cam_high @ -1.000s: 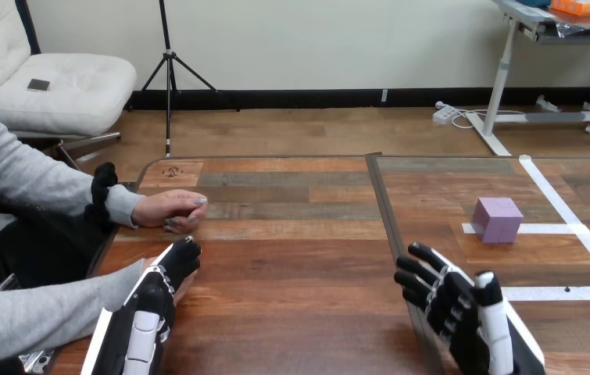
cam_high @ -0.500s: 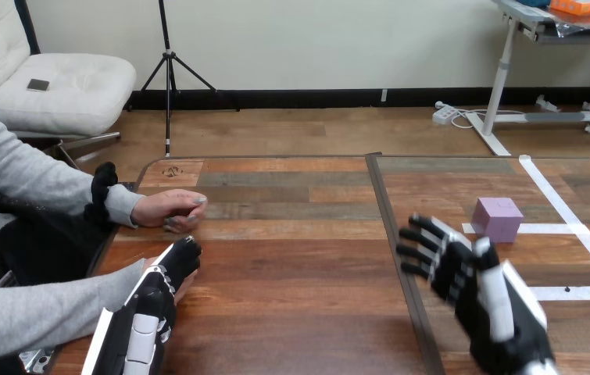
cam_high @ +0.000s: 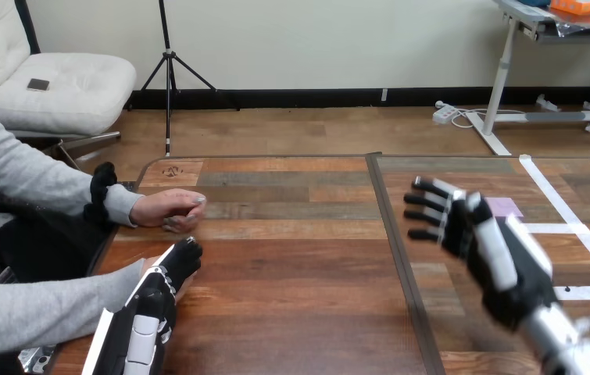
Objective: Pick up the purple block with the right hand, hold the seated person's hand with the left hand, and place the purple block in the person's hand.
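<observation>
The purple block (cam_high: 505,207) sits on the table at the right, mostly hidden behind my right hand (cam_high: 471,230). That hand hovers raised in front of it, fingers spread and straight, open and holding nothing. My left hand (cam_high: 165,277) lies at the lower left over the person's nearer hand (cam_high: 178,287), which peeks out beside it; I cannot tell whether my fingers grip it. The person's farther hand (cam_high: 168,209) rests loosely curled on the table near the left edge.
White tape lines (cam_high: 565,207) mark an open-sided shape on the right half of the table (cam_high: 299,258). A dark seam (cam_high: 391,234) runs down the tabletop's middle. The person's grey sleeves enter from the left.
My right hand has risen and moved forward and right, now covering most of the purple block. My left hand and the person's hands have stayed put.
</observation>
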